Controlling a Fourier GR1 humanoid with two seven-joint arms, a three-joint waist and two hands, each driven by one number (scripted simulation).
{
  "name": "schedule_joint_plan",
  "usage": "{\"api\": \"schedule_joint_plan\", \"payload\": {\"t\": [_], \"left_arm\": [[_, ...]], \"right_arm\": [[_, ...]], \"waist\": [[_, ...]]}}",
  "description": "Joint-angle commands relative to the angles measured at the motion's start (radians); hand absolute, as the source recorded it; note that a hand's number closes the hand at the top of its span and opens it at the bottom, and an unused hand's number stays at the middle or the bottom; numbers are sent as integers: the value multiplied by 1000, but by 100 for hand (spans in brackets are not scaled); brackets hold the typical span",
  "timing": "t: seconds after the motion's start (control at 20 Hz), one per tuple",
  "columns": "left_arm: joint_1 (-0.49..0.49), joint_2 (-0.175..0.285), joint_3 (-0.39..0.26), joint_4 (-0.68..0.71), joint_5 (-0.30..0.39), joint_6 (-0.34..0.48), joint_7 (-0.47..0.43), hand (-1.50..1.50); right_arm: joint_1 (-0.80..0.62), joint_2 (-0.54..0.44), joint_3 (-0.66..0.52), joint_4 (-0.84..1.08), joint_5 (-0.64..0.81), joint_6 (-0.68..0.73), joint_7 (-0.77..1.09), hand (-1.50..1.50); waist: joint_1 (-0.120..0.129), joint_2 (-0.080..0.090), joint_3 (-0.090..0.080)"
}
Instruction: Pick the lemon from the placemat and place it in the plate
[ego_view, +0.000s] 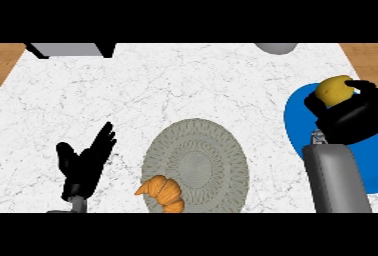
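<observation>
While the right hand's (347, 122) fingers (362, 85) curl round the lemon (334, 91) over the blue plate (295, 120), a release too near the rim could roll it toward the tabletop's (148, 85) close right edge; open room lies left, past the woven placemat (196, 150) and its croissant (164, 192), where the left hand (83, 165) rests spread.

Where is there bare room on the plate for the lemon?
The plate is bare along its left side; the croissant crowds the placemat's lower-left rim. Bare counter lies between the placemat and the blue plate, where the right hand holds the lemon.
</observation>
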Motion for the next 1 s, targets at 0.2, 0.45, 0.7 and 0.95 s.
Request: {"api": "schedule_joint_plan", "payload": {"t": [0.2, 0.45, 0.7, 0.95], "left_arm": [[15, -22, -25, -15, -23, 9, 43, 0], [7, -14, 12, 51, -14, -19, -24, 0], [12, -38, -24, 34, -37, -5, -10, 0], [9, -10, 9, 59, -10, -51, -28, 0]], "right_arm": [[77, -170, -130, 93, -311, -210, -96, 150], [47, -216, -193, 178, -505, -67, -100, 150], [89, -282, -167, 353, -800, 9, -296, -150], [74, -292, -184, 411, -1073, -34, -648, -150]], "waist": [[16, 4, -3], [16, 5, -3], [24, 9, 0], [22, 8, -1]]}}
